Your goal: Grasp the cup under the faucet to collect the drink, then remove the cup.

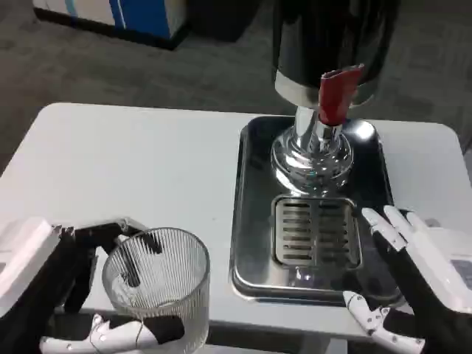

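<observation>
- My left hand [70, 295] wraps the ribbed clear glass cup [157, 284] at lower left of the frame, fingers around its sides.
- My right hand [413, 280] holds nothing, fingers spread beside the shiny steel tray [251, 214], lower right.
- The red-handled faucet [335, 96] hangs from the polished chrome dispenser [313, 140] above the slotted drip grate [316, 232].

A white bench [147, 162] with rounded corners spans the middle of the frame. Behind it, across the top, lies dark grey floor [110, 66]. In the upper left corner stands white and blue furniture [118, 15] on a dark base.
</observation>
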Controlling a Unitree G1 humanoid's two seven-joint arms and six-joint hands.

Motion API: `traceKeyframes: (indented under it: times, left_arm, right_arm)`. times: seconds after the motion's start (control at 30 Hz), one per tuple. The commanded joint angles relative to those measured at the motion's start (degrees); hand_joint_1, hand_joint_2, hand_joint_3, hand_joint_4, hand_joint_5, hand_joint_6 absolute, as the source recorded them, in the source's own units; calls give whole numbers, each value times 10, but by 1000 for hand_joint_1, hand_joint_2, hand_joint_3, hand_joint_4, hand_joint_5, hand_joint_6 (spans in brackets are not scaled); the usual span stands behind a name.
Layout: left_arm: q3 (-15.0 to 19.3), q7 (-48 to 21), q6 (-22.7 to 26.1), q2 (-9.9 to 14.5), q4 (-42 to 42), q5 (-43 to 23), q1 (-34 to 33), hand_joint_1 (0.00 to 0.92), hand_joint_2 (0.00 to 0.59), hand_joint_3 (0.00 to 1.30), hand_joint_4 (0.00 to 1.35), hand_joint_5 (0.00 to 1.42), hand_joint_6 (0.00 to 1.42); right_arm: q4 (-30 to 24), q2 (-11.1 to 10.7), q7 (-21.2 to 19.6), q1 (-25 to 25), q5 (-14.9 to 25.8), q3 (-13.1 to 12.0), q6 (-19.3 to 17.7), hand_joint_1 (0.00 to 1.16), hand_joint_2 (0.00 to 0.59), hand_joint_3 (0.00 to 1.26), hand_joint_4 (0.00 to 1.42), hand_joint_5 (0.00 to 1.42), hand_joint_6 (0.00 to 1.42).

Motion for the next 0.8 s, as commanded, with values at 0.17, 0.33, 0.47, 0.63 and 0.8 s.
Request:
traceKeyframes:
  times: [0.17,0.33,0.47,0.63,0.8]
  left_arm:
    - [10,6,-3,-1,-10,-9,4,455,43,915,1073,1306,1424]
    - [8,5,-2,-1,-8,-9,2,455,44,915,1073,1306,1424]
    - [7,6,-2,-2,-6,-8,2,455,47,915,1073,1306,1424]
    - [2,7,-2,-2,-2,-6,-5,455,47,918,1073,1306,1424]
    - [3,8,-2,0,2,-6,-9,455,48,919,1073,1306,1424]
  right_arm:
    - [-9,3,7,3,4,-2,-3,358,508,73,0,0,0]
    - [-9,3,7,3,6,-4,-3,358,508,73,0,0,0]
    - [-9,4,7,3,7,-5,-2,358,508,73,0,0,0]
    - [-10,5,5,3,10,-8,-1,358,508,73,0,0,0]
    - [-10,5,6,3,12,-11,-1,358,508,73,0,0,0]
